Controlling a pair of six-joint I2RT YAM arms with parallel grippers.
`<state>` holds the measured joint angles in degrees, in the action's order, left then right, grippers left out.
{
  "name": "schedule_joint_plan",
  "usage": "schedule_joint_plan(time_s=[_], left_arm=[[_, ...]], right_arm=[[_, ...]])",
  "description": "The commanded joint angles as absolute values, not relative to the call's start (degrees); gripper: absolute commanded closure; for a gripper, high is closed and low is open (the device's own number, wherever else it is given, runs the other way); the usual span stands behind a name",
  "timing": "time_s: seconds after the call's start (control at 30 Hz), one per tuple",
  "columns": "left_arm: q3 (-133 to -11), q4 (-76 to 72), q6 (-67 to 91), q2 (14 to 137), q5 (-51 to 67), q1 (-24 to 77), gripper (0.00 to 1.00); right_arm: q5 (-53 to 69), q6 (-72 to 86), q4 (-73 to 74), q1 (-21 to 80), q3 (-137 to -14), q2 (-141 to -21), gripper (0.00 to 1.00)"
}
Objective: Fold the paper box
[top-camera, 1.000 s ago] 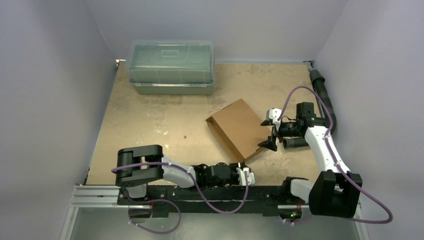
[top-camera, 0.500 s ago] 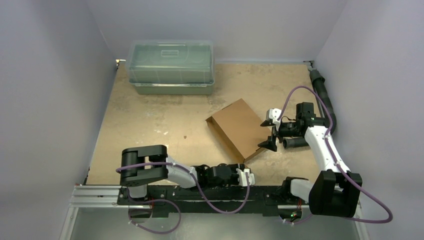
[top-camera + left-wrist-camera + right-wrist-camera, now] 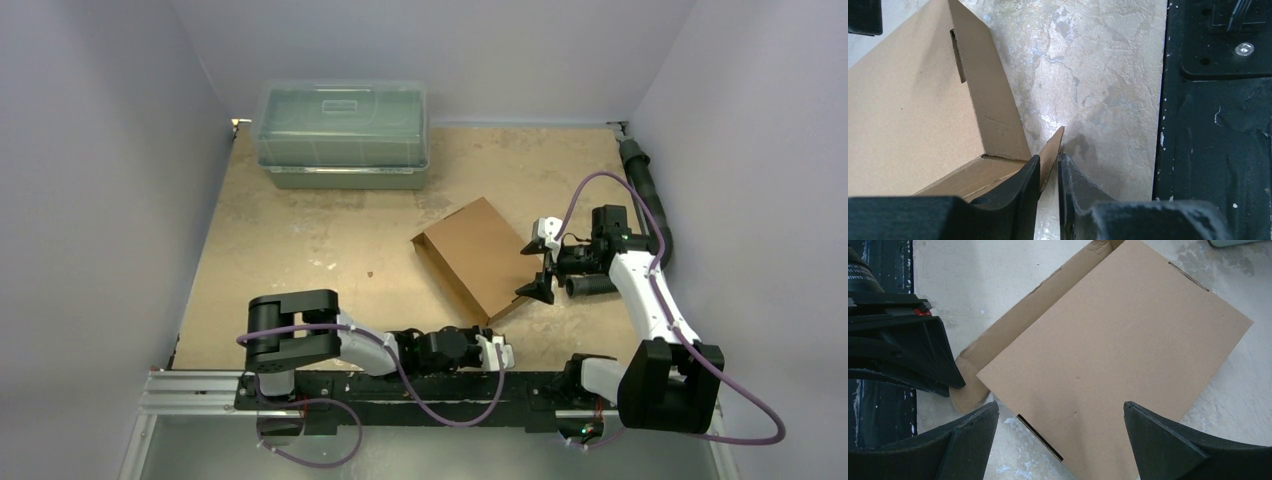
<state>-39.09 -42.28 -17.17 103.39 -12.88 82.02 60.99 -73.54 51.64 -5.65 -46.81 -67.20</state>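
The left fingers [image 3: 1018, 197] are sitting narrow, and they are pinching a small flap [image 3: 1052, 150] that is sticking out from the corner of the paper box [image 3: 913, 110]. I think they are doing this so the flap can be tucked in, or so the box is not sliding away.

The right fingers [image 3: 1168, 440] are spreading wide and holding nothing. They are hanging over the right corner of the box, with a stretch of its edge showing between them. Maybe they are getting ready to press the top down or steady it.

The box is lying on the bench [image 3: 300, 240] between the two sets of fingers. It is looking plain brown, flat and shallow, with its big top panel lying down like a shut lid. The side wall beside the left fingers is showing a little slot [image 3: 958, 57].
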Motion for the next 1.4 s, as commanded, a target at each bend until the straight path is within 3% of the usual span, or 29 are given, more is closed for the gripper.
schedule_joint_plan(time_s=[0.0,0.27,0.5,1.03,1.37], left_arm=[[-40.7,-43.5,-18.3,103.9,-14.3,81.7,0.84],[-40.4,-43.9,-17.5,104.0,-14.2,81.7,1.0],[-38.6,-45.8,-16.7,103.2,-15.4,81.5,1.0],[-33.7,-51.0,-13.4,101.2,-17.8,80.4,1.0],[-31.6,-52.8,-12.1,99.8,-18.3,79.9,1.0]], right_arm=[[61.7,-73.6,52.6,-5.9,-48.9,-67.5,0.02],[61.5,-73.7,52.6,-5.9,-48.8,-67.9,0.02],[60.8,-70.4,50.0,-5.9,-48.4,-67.9,0.03],[50.3,-37.3,24.8,-5.8,-44.4,-68.0,0.08],[47.6,-31.6,25.0,-5.4,-47.3,-77.0,0.1]])
